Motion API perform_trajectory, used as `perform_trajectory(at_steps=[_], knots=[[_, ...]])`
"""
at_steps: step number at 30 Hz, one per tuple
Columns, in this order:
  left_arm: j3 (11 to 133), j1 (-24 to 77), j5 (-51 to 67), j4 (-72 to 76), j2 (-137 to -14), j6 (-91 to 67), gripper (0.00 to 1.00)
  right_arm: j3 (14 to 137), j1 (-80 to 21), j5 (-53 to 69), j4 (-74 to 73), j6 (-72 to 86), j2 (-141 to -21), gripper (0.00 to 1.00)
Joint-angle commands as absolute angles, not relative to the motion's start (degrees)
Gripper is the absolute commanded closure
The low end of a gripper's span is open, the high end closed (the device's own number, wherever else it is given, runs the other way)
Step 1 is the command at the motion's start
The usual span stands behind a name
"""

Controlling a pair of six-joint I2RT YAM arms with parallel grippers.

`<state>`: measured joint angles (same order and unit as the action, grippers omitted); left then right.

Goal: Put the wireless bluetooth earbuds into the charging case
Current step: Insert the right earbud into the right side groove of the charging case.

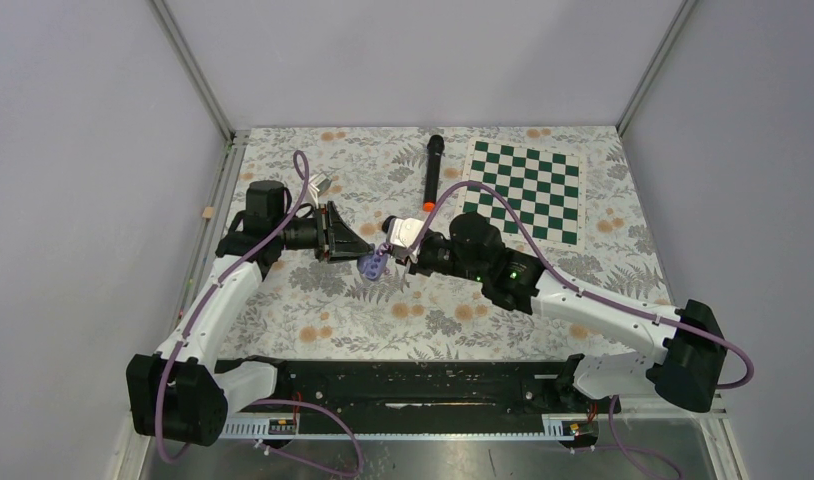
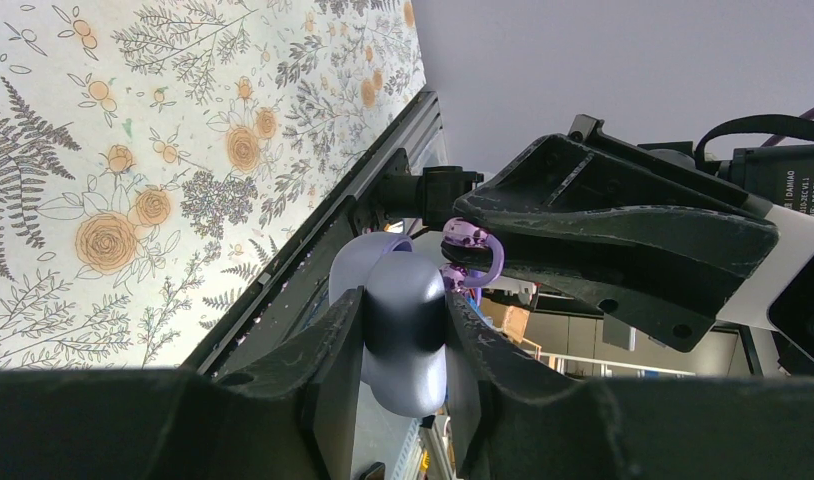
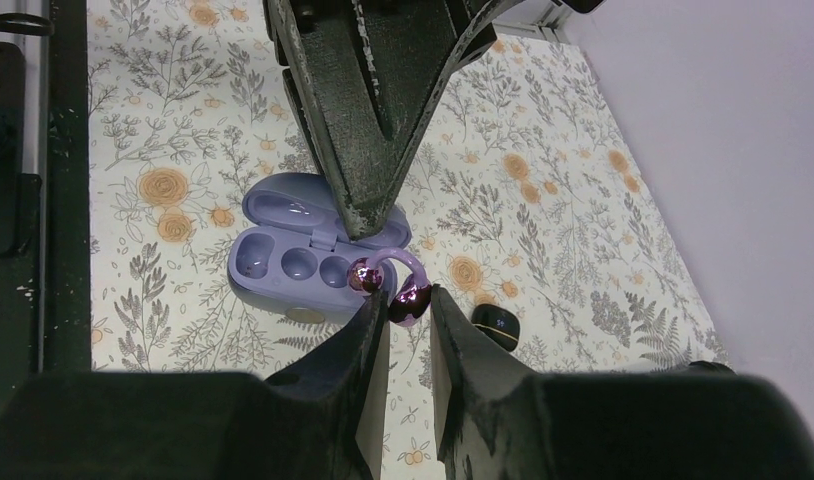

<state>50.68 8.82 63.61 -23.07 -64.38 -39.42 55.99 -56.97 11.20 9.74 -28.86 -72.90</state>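
The pale purple charging case [image 3: 283, 268] is open, its lid folded back and its wells facing my right wrist camera. My left gripper [image 2: 405, 312] is shut on the case [image 2: 403, 335], holding it well above the floral table; its fingers [image 3: 368, 140] come down from the top of the right wrist view. My right gripper [image 3: 407, 303] is shut on a pale purple earbud [image 3: 411, 297] with a curved clip. The earbud's shiny other end sits at the case's right end, by the rightmost well. From above, the case [image 1: 375, 265] hangs between my left gripper [image 1: 363, 256] and right gripper [image 1: 393, 250].
A small black oval object with a gold trim [image 3: 498, 325] lies on the table just right of my right fingers. A long black microphone with an orange end [image 1: 433, 168] lies at the back centre. A green checkered mat [image 1: 528, 188] is at the back right.
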Motion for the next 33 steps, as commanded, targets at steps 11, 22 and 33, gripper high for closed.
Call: perform_trajectory(at_steps=[11,22,33], knots=[[53.8,9.1,65.7,-21.4,-64.2,-38.7,1.00,56.1,-58.8,10.8,9.8,-29.2,-74.2,1.00],[53.7,9.0,66.1,-21.3,-64.0,-38.6,1.00,56.9,-59.4,6.6,8.9,-31.6,-75.3,1.00],[54.1,9.4,66.1,-21.4,-63.9,-38.6,1.00,58.4,-61.2,3.6,7.1,-34.8,-76.4,1.00]])
